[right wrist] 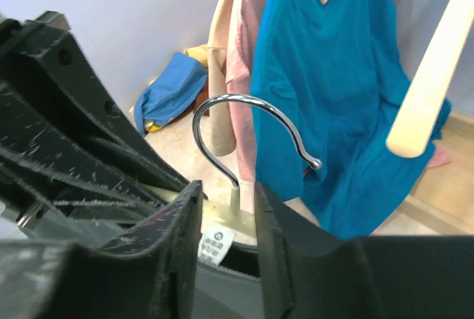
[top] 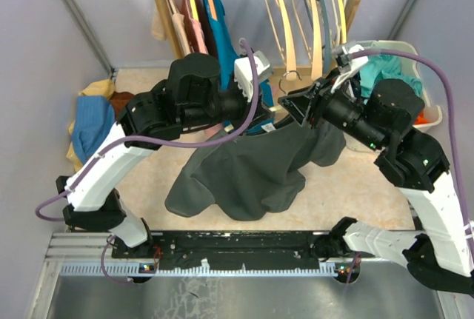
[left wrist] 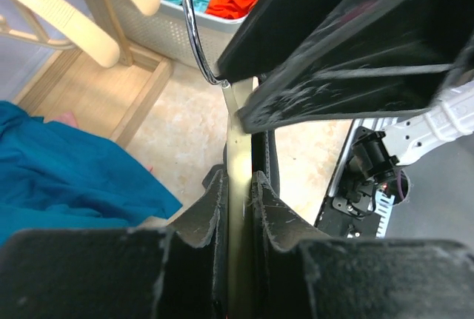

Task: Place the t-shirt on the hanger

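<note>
The dark grey t-shirt (top: 252, 167) hangs bunched between the two arms, its lower part resting on the table. In the left wrist view my left gripper (left wrist: 237, 180) is shut on the pale wood hanger (left wrist: 238, 130), seen edge-on, with its silver hook (left wrist: 192, 30) above. My right gripper (right wrist: 228, 195) is open, its jaws standing either side of the hanger's middle (right wrist: 235, 215) below the hook (right wrist: 244, 97). The shirt's white neck label (right wrist: 215, 245) and dark cloth (right wrist: 227, 294) lie just under it. From above, the left gripper (top: 268, 108) and right gripper (top: 295, 104) nearly meet.
A wooden rack at the back carries several bare wood hangers (top: 289, 15), a teal-blue shirt (top: 220, 23) and a pink garment (top: 194, 23). At the right stands a white basket (top: 415, 60) of clothes. A blue and yellow clothes pile (top: 92, 123) lies at the left.
</note>
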`<state>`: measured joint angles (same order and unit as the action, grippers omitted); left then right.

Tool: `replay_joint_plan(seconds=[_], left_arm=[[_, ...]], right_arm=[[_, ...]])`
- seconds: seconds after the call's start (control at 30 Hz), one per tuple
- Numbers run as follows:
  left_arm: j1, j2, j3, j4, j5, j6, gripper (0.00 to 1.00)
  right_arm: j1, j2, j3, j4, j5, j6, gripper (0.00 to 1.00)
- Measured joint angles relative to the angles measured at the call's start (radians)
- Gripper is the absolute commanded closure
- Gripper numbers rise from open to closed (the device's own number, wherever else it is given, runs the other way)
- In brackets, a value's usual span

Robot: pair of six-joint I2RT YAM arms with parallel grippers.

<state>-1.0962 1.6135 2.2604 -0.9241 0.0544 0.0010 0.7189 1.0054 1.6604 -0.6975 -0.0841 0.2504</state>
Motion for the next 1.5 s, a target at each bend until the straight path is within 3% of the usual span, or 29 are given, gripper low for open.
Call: replay_joint_plan(seconds=[0.1, 0.23, 0.53, 0.77, 1.17, 1.27, 1.4, 1.47, 1.5], left_arm=[[0.006, -0.017, -0.028, -0.003, -0.01, 0.0, 1.0], [0.01, -0.061, -0.072, -0.008, -0.032, -0.001, 1.0], [0.01, -0.207, -0.114, -0.02, -0.087, -0.005, 1.0], [0.01, -0.247, -0.071, -0.026, -0.097, -0.008, 1.0], [0.01, -0.255, -0.011, -0.042, -0.069, -0.008, 1.0], [0.01, -0.26, 0.001, -0.041, -0.053, -0.008, 1.0], [0.01, -0.27, 0.004, -0.04, -0.032, -0.008, 1.0], [0.01, -0.271, 0.015, -0.04, -0.024, -0.008, 1.0], [0.01, -0.271, 0.023, -0.039, -0.022, -0.008, 1.0]], right_arm=[[0.001, -0.027, 0.0, 0.0, 0.021, 0.004, 0.46], [0.001, -0.087, 0.0, -0.023, 0.077, 0.009, 0.37], [0.001, -0.279, -0.164, -0.116, 0.237, 0.07, 0.37], [0.001, -0.307, -0.353, -0.138, 0.266, 0.113, 0.32], [0.001, -0.272, -0.345, -0.036, 0.311, 0.082, 0.3], [0.001, -0.243, -0.316, -0.014, 0.304, 0.064, 0.41], [0.001, -0.219, -0.29, 0.024, 0.276, 0.042, 0.84], [0.001, -0.213, -0.275, 0.031, 0.262, 0.033, 0.98], [0.001, -0.211, -0.266, 0.036, 0.256, 0.031, 1.0]])
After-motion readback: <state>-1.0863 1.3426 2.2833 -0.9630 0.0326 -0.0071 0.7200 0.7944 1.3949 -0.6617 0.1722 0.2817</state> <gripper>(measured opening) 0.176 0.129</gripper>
